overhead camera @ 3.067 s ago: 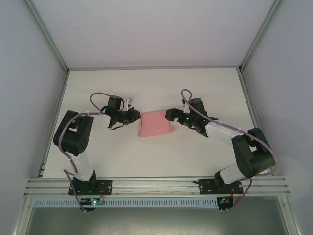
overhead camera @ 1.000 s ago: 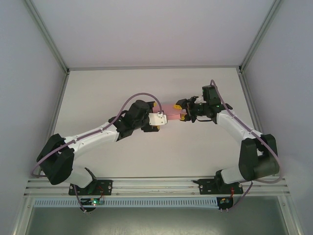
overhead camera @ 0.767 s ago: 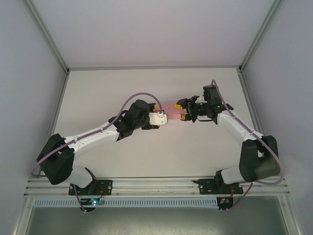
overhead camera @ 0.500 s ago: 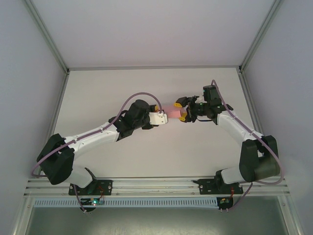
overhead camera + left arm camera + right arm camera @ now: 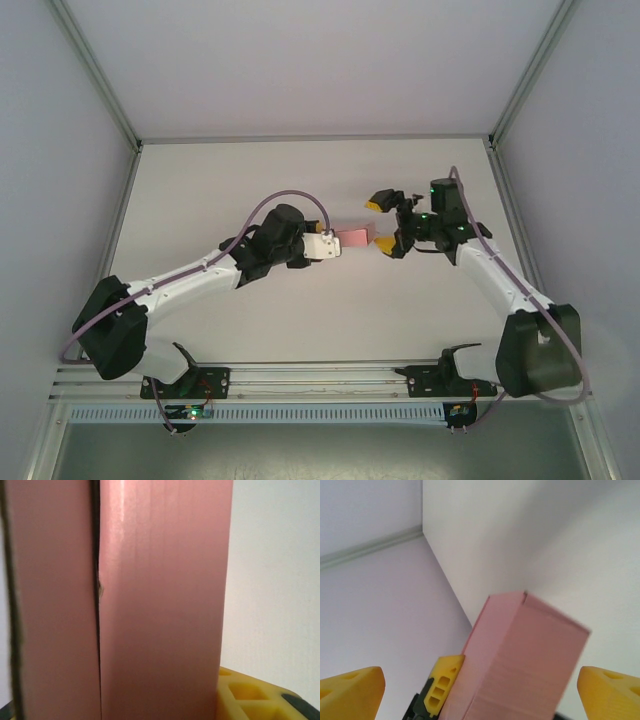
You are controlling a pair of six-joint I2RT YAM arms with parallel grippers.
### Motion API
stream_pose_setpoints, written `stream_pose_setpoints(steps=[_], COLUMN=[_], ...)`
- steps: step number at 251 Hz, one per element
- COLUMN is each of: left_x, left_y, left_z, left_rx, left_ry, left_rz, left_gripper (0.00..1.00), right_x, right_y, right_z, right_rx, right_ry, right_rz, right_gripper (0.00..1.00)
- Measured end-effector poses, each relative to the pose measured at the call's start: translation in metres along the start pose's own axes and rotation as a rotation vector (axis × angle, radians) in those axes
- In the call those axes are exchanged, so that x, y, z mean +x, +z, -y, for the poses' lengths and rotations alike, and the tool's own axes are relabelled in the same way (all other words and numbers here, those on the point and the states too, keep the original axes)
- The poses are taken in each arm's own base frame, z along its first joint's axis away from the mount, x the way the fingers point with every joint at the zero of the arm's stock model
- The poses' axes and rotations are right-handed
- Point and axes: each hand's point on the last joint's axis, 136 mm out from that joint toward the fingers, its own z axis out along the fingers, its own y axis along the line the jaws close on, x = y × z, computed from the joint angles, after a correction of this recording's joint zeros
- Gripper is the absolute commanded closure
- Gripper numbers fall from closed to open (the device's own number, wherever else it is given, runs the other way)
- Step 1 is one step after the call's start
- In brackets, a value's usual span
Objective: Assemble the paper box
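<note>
The paper box (image 5: 353, 236) is a small pink rectangular box held above the table's middle. My left gripper (image 5: 328, 245) is shut on its left end. In the left wrist view the paper box (image 5: 150, 605) stands close up, with a seam running down its face and one yellow finger (image 5: 250, 697) pressed against its right side. My right gripper (image 5: 381, 224) stands open just right of the box, its yellow fingertips (image 5: 375, 203) spread on either side of the free end without touching it. From the right wrist, the paper box (image 5: 520, 665) shows its closed end between the wide-apart fingertips (image 5: 350, 690).
The white table (image 5: 300, 310) is bounded by metal frame posts at its back corners (image 5: 135, 145) and a rail along the near edge (image 5: 320, 378). The left gripper's yellow finger (image 5: 445, 680) shows beside the box in the right wrist view.
My left gripper has closed on the box. My right gripper has let go, opened wide and drawn back a little to the right.
</note>
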Motion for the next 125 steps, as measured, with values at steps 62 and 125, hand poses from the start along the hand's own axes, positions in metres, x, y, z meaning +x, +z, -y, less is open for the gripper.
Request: stream_pose_setpoints(steps=[62,125], left_x=[0.008,0.016], left_y=[-0.016,-0.020], left_z=[0.006,0.008], left_rx=[0.157,0.308], left_ry=[-0.035,-0.096], left_rz=[-0.025,-0.060], left_gripper=[0.55,0.55], right_x=[-0.044,-0.045], right_y=[-0.059,-0.096], right_z=[-0.006,-0.058], right_rx=[0.013,0.020], right_ry=[-0.138,-0.672], right_rz=[0.286,0.448], right_gripper=[0.02,0.02])
